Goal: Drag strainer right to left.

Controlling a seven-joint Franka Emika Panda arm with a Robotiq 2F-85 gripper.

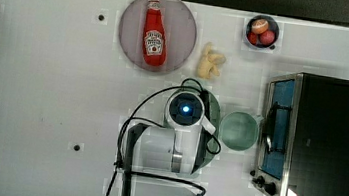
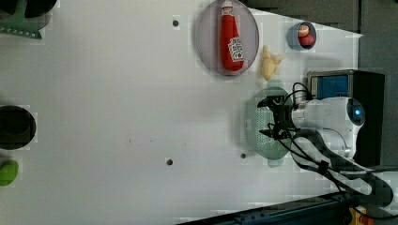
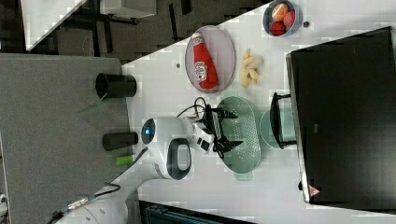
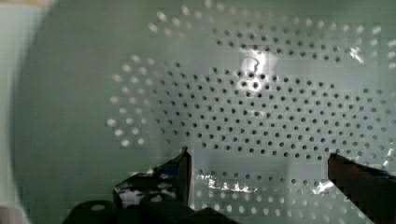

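The strainer [image 3: 247, 140], a pale mint-green oval dish with a field of small holes, lies on the white table next to the toaster oven. In the top view the arm covers most of the strainer [image 1: 214, 110]. My gripper [image 3: 232, 129] hangs over the strainer's middle, open, with nothing between its fingers. In the left view the gripper [image 2: 272, 118] stands above the strainer [image 2: 256, 138]. In the wrist view both fingertips [image 4: 184, 163] reach down close to the strainer's holed floor [image 4: 233, 93], the gripper [image 4: 259, 161] wide apart. I cannot tell whether they touch it.
A round green cup [image 1: 238, 131] stands between the strainer and the toaster oven [image 1: 318, 141]. A ketchup bottle [image 1: 155, 32] lies on a grey plate [image 1: 184, 23], with a yellow toy [image 1: 210, 61] and a fruit bowl [image 1: 262, 31] nearby. The top view's left third of the table is mostly bare.
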